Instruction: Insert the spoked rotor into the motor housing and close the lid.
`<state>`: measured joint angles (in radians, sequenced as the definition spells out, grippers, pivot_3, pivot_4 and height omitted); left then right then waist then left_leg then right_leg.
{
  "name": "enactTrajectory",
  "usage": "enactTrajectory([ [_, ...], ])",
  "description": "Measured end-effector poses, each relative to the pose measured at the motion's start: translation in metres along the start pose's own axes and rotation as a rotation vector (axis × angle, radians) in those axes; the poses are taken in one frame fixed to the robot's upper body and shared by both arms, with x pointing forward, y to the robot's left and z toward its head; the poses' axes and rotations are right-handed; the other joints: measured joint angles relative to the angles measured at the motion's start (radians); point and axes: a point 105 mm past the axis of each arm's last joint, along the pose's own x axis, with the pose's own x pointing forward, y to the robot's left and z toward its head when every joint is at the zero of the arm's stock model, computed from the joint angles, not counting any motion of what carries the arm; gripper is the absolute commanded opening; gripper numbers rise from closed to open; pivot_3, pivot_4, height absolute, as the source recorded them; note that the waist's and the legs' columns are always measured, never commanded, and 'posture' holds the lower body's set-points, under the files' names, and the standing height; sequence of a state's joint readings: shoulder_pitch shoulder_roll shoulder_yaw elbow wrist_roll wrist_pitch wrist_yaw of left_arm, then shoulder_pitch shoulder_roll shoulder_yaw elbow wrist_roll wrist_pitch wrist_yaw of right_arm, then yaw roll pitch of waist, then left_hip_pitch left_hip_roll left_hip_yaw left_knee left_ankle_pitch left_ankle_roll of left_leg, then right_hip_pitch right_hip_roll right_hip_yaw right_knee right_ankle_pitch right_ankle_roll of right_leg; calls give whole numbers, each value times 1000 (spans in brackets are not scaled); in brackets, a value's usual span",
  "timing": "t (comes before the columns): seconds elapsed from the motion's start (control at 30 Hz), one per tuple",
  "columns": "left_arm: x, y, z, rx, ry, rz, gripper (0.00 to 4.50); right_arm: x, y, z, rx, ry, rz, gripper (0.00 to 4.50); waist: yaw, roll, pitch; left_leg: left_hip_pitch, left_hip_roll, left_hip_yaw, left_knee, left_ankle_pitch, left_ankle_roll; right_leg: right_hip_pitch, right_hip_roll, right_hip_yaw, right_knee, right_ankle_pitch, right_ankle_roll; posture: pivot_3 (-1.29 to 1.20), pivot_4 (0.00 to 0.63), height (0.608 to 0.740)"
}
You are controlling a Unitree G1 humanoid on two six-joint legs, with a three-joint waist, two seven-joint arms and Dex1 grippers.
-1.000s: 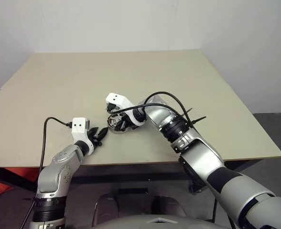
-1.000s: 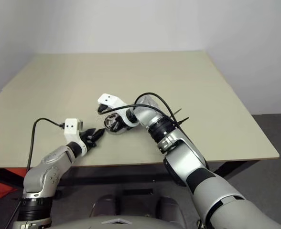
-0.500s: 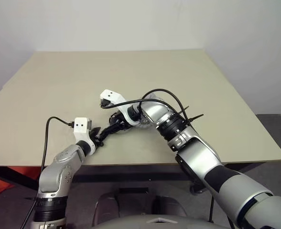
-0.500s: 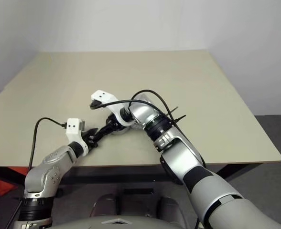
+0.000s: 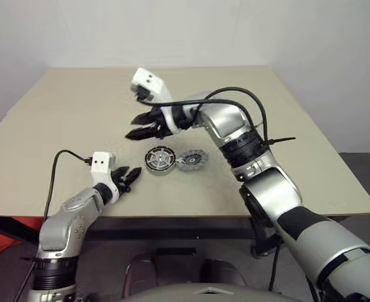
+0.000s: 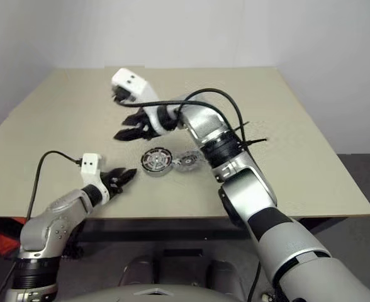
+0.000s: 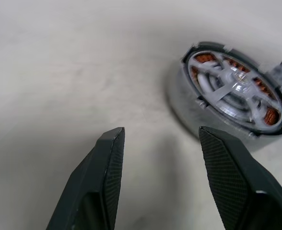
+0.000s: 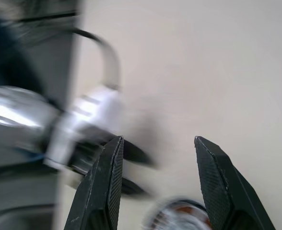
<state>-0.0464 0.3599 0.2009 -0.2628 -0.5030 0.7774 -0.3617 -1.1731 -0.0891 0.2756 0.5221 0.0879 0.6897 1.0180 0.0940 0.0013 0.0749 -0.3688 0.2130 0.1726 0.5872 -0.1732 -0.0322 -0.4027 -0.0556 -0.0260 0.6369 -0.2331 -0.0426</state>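
Note:
The motor housing (image 5: 159, 158) lies flat on the table near its front edge. The spoked rotor (image 7: 234, 86) sits in it, with copper windings showing between the spokes. Just right of the housing and touching it lies the grey lid (image 5: 192, 160), flat on the table. My right gripper (image 5: 134, 126) hangs open and empty well above the table, up and to the left of the housing. My left gripper (image 5: 127, 177) is low over the table just left of the housing, open with nothing between its fingers (image 7: 107, 163).
The beige table (image 5: 248, 107) stretches back to a white wall. Its front edge (image 5: 191, 214) runs close behind my left gripper. A black cable (image 5: 235, 94) loops off my right forearm above the parts.
My right gripper was shut at the housing; it has opened and risen well above the table, leaving the rotor in the housing. My left gripper has stayed about where it was.

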Motion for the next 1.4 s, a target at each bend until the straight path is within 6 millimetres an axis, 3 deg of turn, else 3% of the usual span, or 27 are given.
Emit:
enactTrajectory([
  [0.1, -16, 23, 8, 9, -1, 64, 2597, -30, -46, -26, -8, 29, -213, 2629, 1, 0, 0, -1, -3, 1, 0, 1, -1, 0, -1, 0, 0, 1, -3, 0, 0, 740],
  [0.17, -22, 29, 13, 5, -4, 70, 2597, -46, -65, -43, 1, 57, -307, 2629, 1, 0, 0, -1, -6, 1, 0, 0, -1, 0, -1, 0, 0, 3, -5, 0, 0, 740],
  [0.3, -28, 35, 22, 19, -3, 66, 2597, -82, -93, -91, 39, 146, -489, 1730, 1, 0, 0, -2, -6, 2, 0, 0, 0, 0, -1, 0, -1, 3, -7, 0, 0, 740],
  [0.4, -32, 40, 28, 29, -11, 84, 2597, -110, -102, -126, 79, 222, -582, 575, 1, 0, 0, -3, -6, 2, 1, 0, 0, 0, -1, 0, -1, 3, -7, 0, 0, 740],
  [0.47, -32, 40, 30, 29, -13, 79, 2597, -121, -102, -140, 96, 252, -600, 38, 1, 0, 0, -2, -6, 3, 1, 0, 0, 0, 0, 0, -1, 3, -7, 0, 0, 740],
  [0.67, -22, 33, 29, 32, 3, 44, 2597, -140, -84, -177, 133, 345, -570, 38, 0, 0, 0, -2, -6, 3, 3, 0, 0, 0, 0, 0, 1, 3, -7, 0, 0, 740],
  [0.83, -17, 27, 29, 35, 7, 25, 2597, -140, -45, -208, 164, 417, -452, 38, 5, -1, 0, -2, -6, 3, 4, -2, 4, 2, 0, 0, 0, 3, -6, 0, 0, 740],
  [1.13, -17, 28, 24, 26, 14, 29, 2597, -113, -3, -192, 258, 350, -298, 38, 2, -1, 0, 1, -5, 2, 6, -2, 5, 3, 0, 0, 2, -1, 0, 0, 0, 740],
  [1.4, -18, 28, 18, 12, 22, 41, 2597, -89, -8, -162, 253, 268, -293, 38, 2, -1, 0, 1, -5, 1, 7, -3, 5, 4, 0, 0, 3, -1, 0, 0, 0, 740],
])
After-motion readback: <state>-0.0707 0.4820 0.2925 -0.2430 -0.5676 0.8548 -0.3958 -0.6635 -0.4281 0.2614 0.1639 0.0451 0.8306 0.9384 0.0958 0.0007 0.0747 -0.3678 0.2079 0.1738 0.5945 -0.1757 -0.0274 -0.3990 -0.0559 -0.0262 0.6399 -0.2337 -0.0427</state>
